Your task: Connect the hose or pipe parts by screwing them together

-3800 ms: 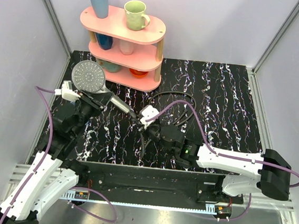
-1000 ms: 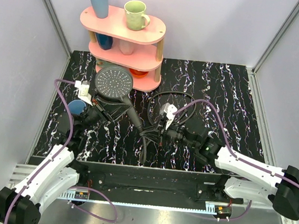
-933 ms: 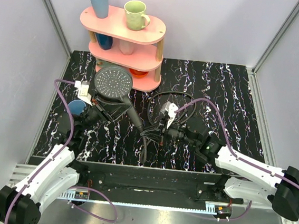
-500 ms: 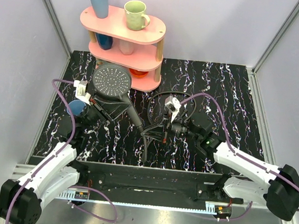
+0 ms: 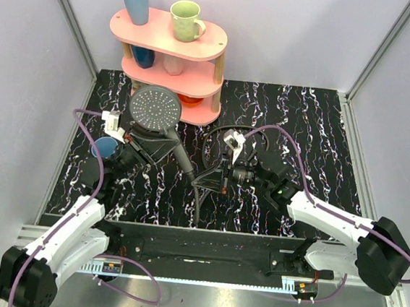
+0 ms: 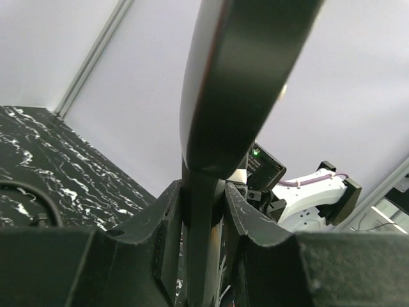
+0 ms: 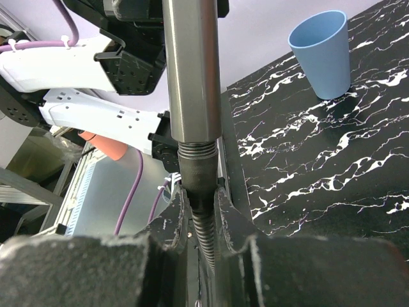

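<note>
Aligning the hose (image 7: 204, 238) squarely with the shower head (image 5: 156, 107) thread prevents cross-threading; left claw (image 6: 202, 204) clamps the shower head, right claw (image 7: 199, 195) is closed on the hose.

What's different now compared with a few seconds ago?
The left pincer carried the shower head rightward, its handle now steeper. The right pincer, gripping the end of the black hose, shifted right too. Both grips held; the pink shelf stayed put.
</note>
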Motion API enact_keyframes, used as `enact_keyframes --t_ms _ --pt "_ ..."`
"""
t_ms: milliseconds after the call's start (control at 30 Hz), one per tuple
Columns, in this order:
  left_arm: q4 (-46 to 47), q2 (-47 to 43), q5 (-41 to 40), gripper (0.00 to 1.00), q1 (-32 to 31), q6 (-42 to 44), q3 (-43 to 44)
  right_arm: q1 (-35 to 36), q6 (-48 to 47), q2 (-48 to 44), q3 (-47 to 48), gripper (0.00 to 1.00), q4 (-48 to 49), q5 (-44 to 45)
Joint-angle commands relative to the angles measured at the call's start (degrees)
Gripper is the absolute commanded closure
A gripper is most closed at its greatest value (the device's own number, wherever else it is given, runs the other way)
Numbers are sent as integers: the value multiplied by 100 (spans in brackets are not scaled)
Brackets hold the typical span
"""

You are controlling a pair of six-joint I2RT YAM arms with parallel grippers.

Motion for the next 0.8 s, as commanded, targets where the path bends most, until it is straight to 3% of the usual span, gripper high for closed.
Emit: enact_keyframes --t_ms 0,133,233,267,467,600,767 --pt "-1017 -357 521 100 -181 411 174 -174 84 105 496 85 839 945" --pt "-957 -296 564 100 -181 386 104 -174 383 281 408 85 1295 770" --pt "-947 -217 538 100 -181 289 95 -183 454 352 417 79 1393 831" --pt "-1017 -225 512 100 -181 289 103 -174 445 386 443 73 1340 848" --pt "-2133 -384 134 100 -181 745 332 -174 480 606 522 68 1295 857" --pt "-2266 -428 2 100 -181 781 297 -174 620 747 461 91 1480 831" --pt "-1723 -419 230 100 -172 720 95 -174 875 808 391 99 1786 682"
